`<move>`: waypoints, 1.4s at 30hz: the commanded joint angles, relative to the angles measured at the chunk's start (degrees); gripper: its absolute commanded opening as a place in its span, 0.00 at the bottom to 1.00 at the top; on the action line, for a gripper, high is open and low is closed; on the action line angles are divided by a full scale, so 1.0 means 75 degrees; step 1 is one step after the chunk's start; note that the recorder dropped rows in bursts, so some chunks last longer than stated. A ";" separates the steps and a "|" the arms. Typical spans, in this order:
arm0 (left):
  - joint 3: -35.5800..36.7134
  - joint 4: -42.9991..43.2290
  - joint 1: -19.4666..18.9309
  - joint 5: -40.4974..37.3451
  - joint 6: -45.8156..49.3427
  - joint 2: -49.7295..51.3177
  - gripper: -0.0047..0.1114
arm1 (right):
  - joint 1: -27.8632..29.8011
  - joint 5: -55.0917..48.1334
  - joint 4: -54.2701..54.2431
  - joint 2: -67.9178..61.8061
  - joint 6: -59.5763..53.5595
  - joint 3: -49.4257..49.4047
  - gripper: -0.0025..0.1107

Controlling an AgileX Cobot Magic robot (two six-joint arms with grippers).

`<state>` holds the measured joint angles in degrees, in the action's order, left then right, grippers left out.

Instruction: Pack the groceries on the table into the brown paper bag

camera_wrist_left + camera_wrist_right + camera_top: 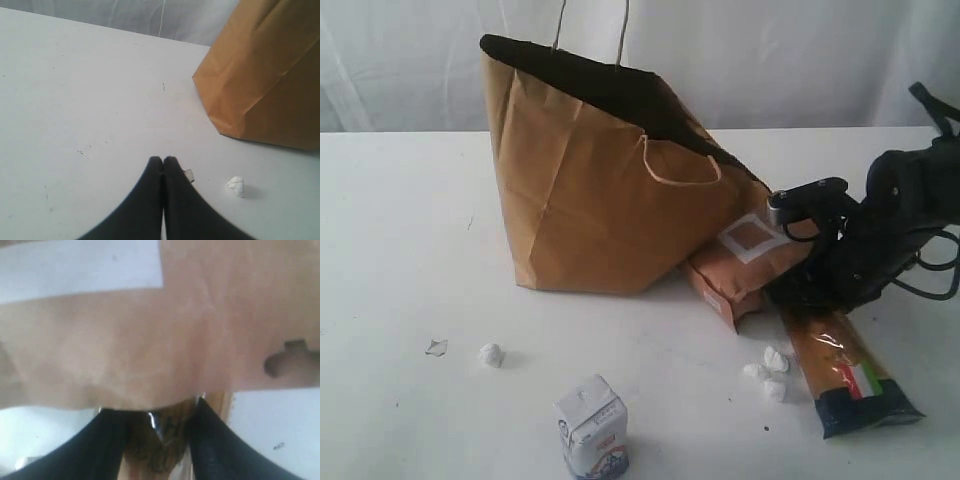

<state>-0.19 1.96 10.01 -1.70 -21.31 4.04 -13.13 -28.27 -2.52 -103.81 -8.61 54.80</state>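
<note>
The brown paper bag (590,200) (270,75) stands leaning on the table (400,250), its mouth open. A brown pouch with a white square (745,265) (150,340) rests against the bag's right side. The long pasta packet (840,360) (165,440) lies beside it, with one end tucked under the pouch. My right gripper (800,290) (150,407) is down at that end, its fingers pressed on either side of the packet. A small white carton (592,428) stands near the front edge. My left gripper (163,160) is shut on nothing, well above bare table left of the bag.
White crumpled bits lie on the table, one (491,354) (236,186) left of the carton and a cluster (768,368) beside the pasta packet. A small clear scrap (437,347) (188,174) sits just past my left fingertips. White curtain hangs behind.
</note>
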 commanded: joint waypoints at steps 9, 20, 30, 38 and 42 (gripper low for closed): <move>0.0025 -0.0059 -0.0023 0.0036 -0.0120 -0.0011 0.04 | 0.0407 -0.1547 0.0730 0.0703 -0.0004 -0.0073 0.02; 0.0025 -0.0059 -0.0023 0.0005 -0.0121 -0.0011 0.04 | 0.1479 -0.1968 0.0674 0.1241 -0.0701 -0.0073 0.02; 0.0025 -0.0059 -0.0023 -0.0064 -0.0121 -0.0011 0.04 | 0.1447 -0.1637 -0.0713 0.1204 -0.2049 -0.0073 0.28; 0.0025 -0.0059 -0.0023 -0.0062 -0.0106 -0.0011 0.04 | 0.1447 -0.1473 -0.1445 0.0854 -0.2094 -0.0133 0.92; 0.0025 -0.0059 -0.0023 -0.0062 -0.0106 -0.0011 0.04 | 0.1447 -0.1461 -0.1502 0.0767 -0.2094 -0.0133 0.93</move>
<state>-0.19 1.96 10.01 -2.14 -21.75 4.04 -2.39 -39.48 -13.16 -97.76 -23.60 54.16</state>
